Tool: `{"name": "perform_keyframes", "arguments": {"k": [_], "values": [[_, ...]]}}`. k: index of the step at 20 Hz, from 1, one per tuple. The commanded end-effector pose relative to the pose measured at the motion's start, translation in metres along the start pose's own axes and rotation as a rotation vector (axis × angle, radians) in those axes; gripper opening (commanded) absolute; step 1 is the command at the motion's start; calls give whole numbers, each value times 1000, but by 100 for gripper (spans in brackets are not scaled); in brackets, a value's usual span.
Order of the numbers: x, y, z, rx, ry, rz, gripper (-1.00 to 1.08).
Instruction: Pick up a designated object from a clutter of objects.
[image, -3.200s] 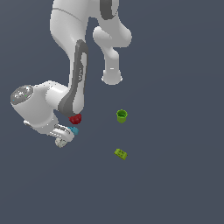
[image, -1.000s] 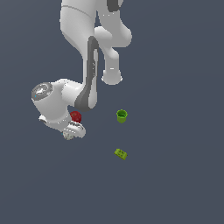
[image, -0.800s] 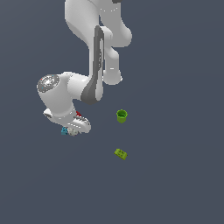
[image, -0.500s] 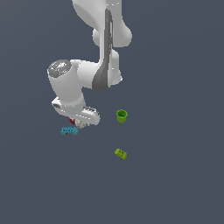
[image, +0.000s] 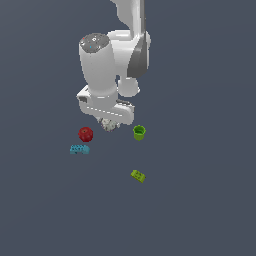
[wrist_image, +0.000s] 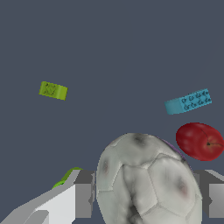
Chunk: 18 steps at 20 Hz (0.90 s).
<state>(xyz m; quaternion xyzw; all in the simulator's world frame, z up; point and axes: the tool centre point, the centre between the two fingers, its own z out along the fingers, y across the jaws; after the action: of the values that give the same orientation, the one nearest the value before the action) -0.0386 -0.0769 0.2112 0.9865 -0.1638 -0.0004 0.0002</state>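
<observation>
The designated object (image: 107, 124), a whitish-grey ball with dark marks, sits between the fingers of my gripper (image: 108, 122) just under the white hand. In the wrist view the ball (wrist_image: 146, 179) fills the space between the two grey fingers (wrist_image: 83, 194), which press on both its sides. The gripper (wrist_image: 146, 199) is shut on it. The rest of the clutter of objects lies apart from the ball: a red apple (image: 85, 133) (wrist_image: 200, 141) and a blue studded brick (image: 79, 149) (wrist_image: 188, 101) toward the exterior view's left.
A green cup (image: 139, 132) stands toward the exterior view's right of the gripper; only its rim (wrist_image: 65, 177) shows behind a finger in the wrist view. A lime-green brick (image: 138, 175) (wrist_image: 53, 90) lies farther off on the dark grey floor (image: 200, 200).
The arm has swung from the exterior view's left toward the right and turned upright. The red apple and blue brick, earlier partly covered by the hand, now lie uncovered. The green cup and lime brick stayed put.
</observation>
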Motion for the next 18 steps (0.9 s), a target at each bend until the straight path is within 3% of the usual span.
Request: {"name": "perform_keyframes", "arguments": {"k": [1,18], "values": [[-15,-16,-19,-2,2,0,-100],[-105,-120,-137,-3,2,0,-100]]}}
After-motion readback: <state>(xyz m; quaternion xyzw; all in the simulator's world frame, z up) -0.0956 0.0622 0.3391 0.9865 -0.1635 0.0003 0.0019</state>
